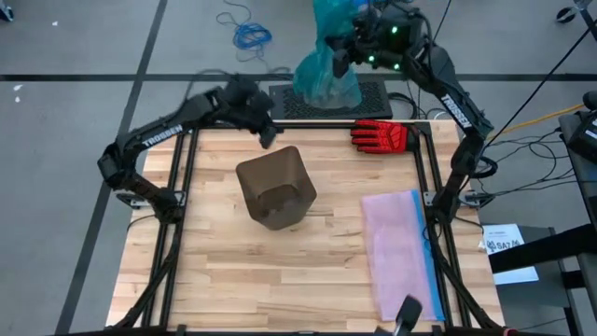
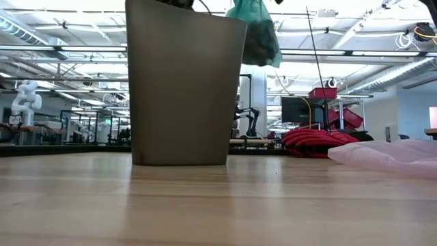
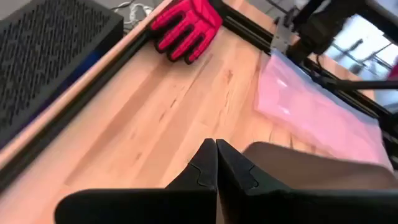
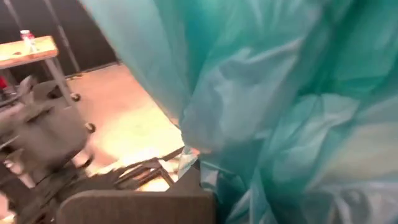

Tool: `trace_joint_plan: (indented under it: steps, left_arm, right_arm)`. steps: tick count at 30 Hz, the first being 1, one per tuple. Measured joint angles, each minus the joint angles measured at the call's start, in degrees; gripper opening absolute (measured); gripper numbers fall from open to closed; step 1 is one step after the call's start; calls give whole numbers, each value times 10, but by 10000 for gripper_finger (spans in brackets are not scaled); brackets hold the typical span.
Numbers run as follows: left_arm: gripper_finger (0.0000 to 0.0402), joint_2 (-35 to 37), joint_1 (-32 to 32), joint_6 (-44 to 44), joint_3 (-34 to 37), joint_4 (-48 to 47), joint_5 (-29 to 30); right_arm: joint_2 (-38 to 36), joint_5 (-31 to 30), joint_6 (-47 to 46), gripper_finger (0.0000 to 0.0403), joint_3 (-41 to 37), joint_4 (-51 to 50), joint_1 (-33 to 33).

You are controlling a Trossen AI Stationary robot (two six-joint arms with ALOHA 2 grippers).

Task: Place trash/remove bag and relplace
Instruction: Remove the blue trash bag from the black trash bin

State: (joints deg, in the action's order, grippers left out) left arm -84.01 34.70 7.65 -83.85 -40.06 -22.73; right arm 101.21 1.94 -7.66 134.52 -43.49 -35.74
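Observation:
A tall grey-brown bin (image 1: 275,191) stands upright and unlined on the wooden table (image 1: 215,271). My left gripper (image 1: 266,133) hovers just past the bin's far rim, shut with nothing between its fingers (image 3: 216,163). The bin's rim (image 3: 311,167) shows close beside them. The teal bag (image 1: 326,75) hangs beyond the table's far edge, and my right gripper (image 1: 347,54) is shut on it. In the low view the bag (image 2: 256,27) shows high up behind the bin (image 2: 184,82). The trash shows as a dark mass in the bottom of the bag. My right gripper holds the teal bag by its gathered upper part (image 1: 334,37), with several layers bunched together. In the right wrist view the bag's folds (image 4: 267,112) hide the fingers. The bag hangs slack below the gripper, lifted clear of the table, over a black perforated box.
A red-and-black glove (image 1: 382,135) lies at the table's far right edge. A pale pink bag with a blue edge (image 1: 401,252) lies flat on the near right. A black perforated box (image 1: 373,98) sits beyond the far edge, and a blue cord (image 1: 247,33) is on the floor.

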Motion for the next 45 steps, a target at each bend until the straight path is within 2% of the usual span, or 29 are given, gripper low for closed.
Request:
trace_joint_plan:
  steps: [3, 6, 9, 12, 17, 23, 27, 30, 34, 38, 45]
  left_arm:
    - [0, 0, -54, 61, 25, 36, 68]
    - [0, 0, -99, 131, 50, 79, 141]
    - [0, 0, -133, 191, 61, 101, 175]
    - [0, 0, -167, 215, 63, 115, 197]
    - [0, 0, -204, 210, 63, 110, 203]
    - [0, 4, -212, 184, 57, 109, 203]
    - [0, 25, -209, 142, 7, 103, 248]
    - [0, 27, -191, 132, -23, 30, 283]
    - [0, 9, -158, 144, -22, -87, 294]
    - [0, -10, -139, 141, -21, -141, 295]
    - [0, -29, -158, 129, -14, -96, 232]
  right_arm:
    - [0, 67, 6, 0, 0, -8, -41]
    - [0, 102, 21, 0, 0, -26, -75]
    - [0, 133, 38, 0, 0, -40, -100]
    - [0, 165, 50, 0, 0, -50, -114]
    - [1, 179, 54, 0, -13, -61, -113]
    - [2, 178, 47, 0, -36, -56, -97]
    - [2, 177, 45, 0, -40, -45, -88]
    - [4, 178, 45, 0, -40, -42, -87]
    - [7, 177, 50, 0, -40, -52, -87]
    - [7, 177, 55, 0, -40, -51, -87]
    - [7, 177, 58, 0, -40, -51, -87]
